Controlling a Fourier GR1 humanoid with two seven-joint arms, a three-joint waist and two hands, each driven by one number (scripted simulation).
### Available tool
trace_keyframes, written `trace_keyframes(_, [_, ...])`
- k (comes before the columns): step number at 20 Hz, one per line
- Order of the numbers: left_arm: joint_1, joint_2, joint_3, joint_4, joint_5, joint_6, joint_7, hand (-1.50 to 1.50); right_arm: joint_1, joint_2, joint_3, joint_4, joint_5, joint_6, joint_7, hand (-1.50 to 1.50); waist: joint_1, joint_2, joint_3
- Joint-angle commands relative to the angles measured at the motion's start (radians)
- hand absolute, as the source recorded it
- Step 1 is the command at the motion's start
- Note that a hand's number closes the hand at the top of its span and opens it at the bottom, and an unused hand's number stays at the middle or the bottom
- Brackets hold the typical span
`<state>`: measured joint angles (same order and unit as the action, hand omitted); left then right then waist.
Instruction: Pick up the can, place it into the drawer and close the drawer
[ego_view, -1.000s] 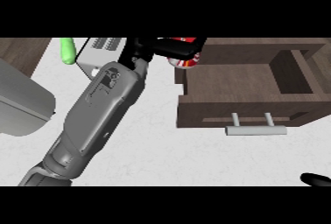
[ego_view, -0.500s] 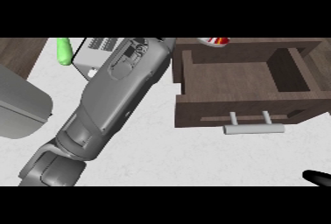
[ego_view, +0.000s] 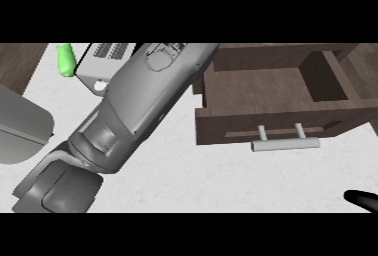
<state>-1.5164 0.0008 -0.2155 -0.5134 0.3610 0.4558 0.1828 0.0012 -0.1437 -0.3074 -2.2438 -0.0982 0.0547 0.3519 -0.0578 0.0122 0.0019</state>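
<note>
The wooden drawer (ego_view: 244, 122) stands pulled open at the right, its inside bare, with a pale bar handle (ego_view: 286, 144) on its front. My left forearm (ego_view: 125, 115) runs from the lower left up past the drawer's back left corner and leaves the picture at the top, so the left hand is out of sight. No can shows anywhere. Only a black tip of my right hand (ego_view: 362, 200) shows, at the lower right edge.
A green object (ego_view: 66, 60) lies at the upper left beside a light grey box (ego_view: 103, 65) with a grille. A grey rounded object (ego_view: 18, 130) sits at the left edge. White counter lies in front of the drawer.
The left hand held a red can near the drawer's back left corner; it has moved farther up and both have left the picture. The right hand stays put.
</note>
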Motion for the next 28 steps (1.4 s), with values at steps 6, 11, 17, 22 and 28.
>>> trace_keyframes(6, [-0.102, -0.001, -0.067, 0.144, 0.068, 0.082, -0.033, 1.50, -0.024, 0.007, 0.031, 0.015, 0.026, -0.012, 0.015, -1.50, -0.026, 0.007, 0.001])
trace_keyframes(11, [-0.077, -0.001, -0.097, 0.163, 0.119, 0.169, -0.084, -1.50, -0.084, -0.032, 0.017, 0.022, 0.012, -0.008, 0.043, -1.50, -0.049, 0.014, 0.002])
trace_keyframes(17, [-0.100, -0.001, -0.110, 0.202, 0.138, 0.195, -0.118, -1.50, -0.050, -0.059, 0.044, 0.009, 0.061, 0.044, -0.028, -1.50, -0.055, 0.018, 0.002])
trace_keyframes(22, [-0.112, -0.001, -0.113, 0.189, 0.182, 0.185, -0.107, -1.50, -0.139, -0.125, 0.060, 0.045, 0.136, 0.058, -0.051, -1.50, -0.035, 0.014, 0.001])
trace_keyframes(28, [-0.114, -0.001, -0.099, 0.192, 0.236, 0.213, -0.161, -1.50, -0.181, -0.167, 0.169, 0.121, 0.336, 0.072, -0.130, -1.50, -0.042, 0.027, 0.001])
